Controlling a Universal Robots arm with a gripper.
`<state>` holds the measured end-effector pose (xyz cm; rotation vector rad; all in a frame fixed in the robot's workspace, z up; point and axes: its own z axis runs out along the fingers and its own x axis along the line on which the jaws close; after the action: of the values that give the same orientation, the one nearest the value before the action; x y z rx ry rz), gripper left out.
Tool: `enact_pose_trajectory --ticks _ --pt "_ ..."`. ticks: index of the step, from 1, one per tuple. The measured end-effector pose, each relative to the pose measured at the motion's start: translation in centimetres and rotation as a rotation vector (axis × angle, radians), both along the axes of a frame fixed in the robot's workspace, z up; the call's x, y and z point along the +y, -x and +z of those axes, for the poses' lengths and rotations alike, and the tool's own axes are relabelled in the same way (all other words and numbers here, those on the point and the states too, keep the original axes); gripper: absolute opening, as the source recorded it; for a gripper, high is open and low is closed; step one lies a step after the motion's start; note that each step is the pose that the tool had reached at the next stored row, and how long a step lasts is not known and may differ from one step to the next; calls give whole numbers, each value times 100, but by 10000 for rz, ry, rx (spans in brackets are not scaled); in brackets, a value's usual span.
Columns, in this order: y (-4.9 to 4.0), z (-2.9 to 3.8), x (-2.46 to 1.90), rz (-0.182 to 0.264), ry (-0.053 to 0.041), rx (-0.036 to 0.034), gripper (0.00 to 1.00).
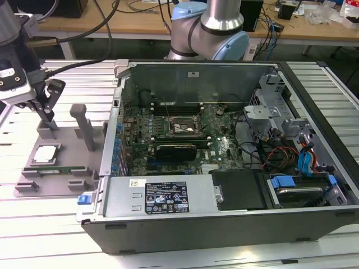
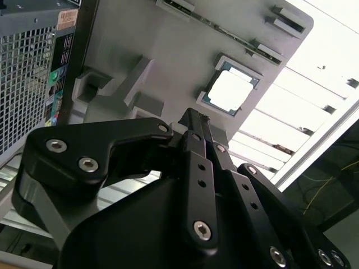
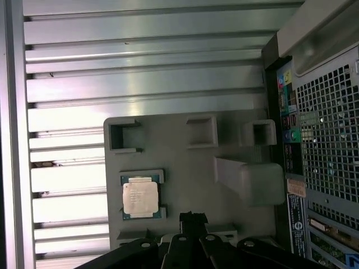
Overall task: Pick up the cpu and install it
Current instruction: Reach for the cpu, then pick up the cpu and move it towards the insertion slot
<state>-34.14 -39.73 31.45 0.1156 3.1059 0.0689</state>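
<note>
**Q:** Entry one. How do the fingers stand?

**A:** Your gripper point(image 1: 47, 115) has its fingers point(image 2: 194, 128) fully together, tip against tip in both wrist views. Nothing is clamped between them.

**Q:** Touching anything?

**A:** Cannot tell. In the exterior view the tips hang over the far end of the grey fixture point(image 1: 61, 143), where there is a raised block. Whether there is contact or a gap, you cannot settle from these views.

**Q:** Location of the cpu?

**A:** The cpu point(image 1: 46, 153) lies flat in a square recess of the fixture with its silver top up. A thin green edge shows around it in the first wrist view. It is apart from your fingers.

**Q:** Other items on the fixture?

**A:** A long green memory stick point(image 1: 56, 168) lies in a slot along the fixture's front edge, just beside the cpu's recess. An upright grey post point(image 1: 84, 126) stands on the fixture, toward the side facing the case.

**Q:** Surroundings?

**A:** The open computer case point(image 1: 224, 235) sits just beside the fixture, on the exterior view's right. Both rest on the slatted metal surface point(image 1: 33, 235). The black socket frame point(image 1: 185, 128) lies on the motherboard inside the case, well apart from the fixture.
</note>
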Motion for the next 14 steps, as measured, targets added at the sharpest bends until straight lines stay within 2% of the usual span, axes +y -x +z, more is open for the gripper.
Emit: enact_pose_trajectory --ticks 14 --pt "28 -22 1 -1 -1 -2 11"
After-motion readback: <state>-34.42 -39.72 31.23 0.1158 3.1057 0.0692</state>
